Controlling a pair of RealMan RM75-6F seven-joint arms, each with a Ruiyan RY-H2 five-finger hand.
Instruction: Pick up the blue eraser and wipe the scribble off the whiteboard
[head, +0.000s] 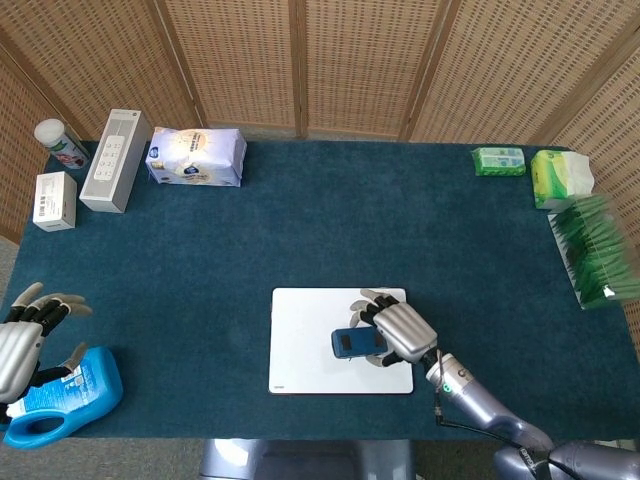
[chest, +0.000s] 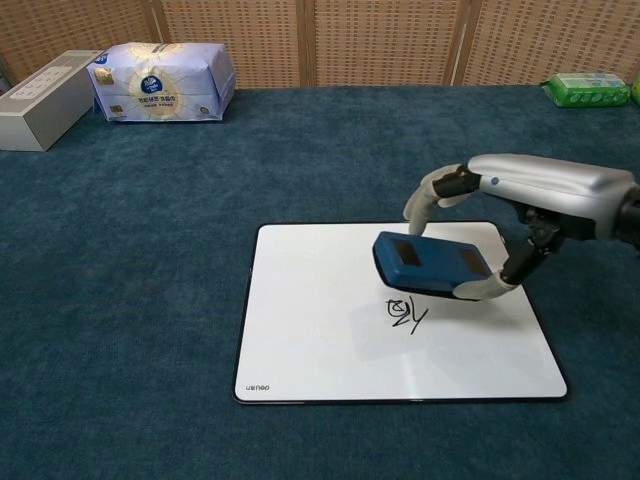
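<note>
Fingers of the right hand (chest: 520, 215) clamped on the blue eraser (chest: 432, 265), held just above the whiteboard (chest: 300, 340); pickup done, scribble (chest: 406, 314) intact, wiping outstanding; left hand (head: 22, 335) fingers apart, idle.

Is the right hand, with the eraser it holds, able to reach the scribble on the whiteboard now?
Probably yes. The right hand holds the blue eraser just above the scribble, and nothing lies between them on the whiteboard.
</note>
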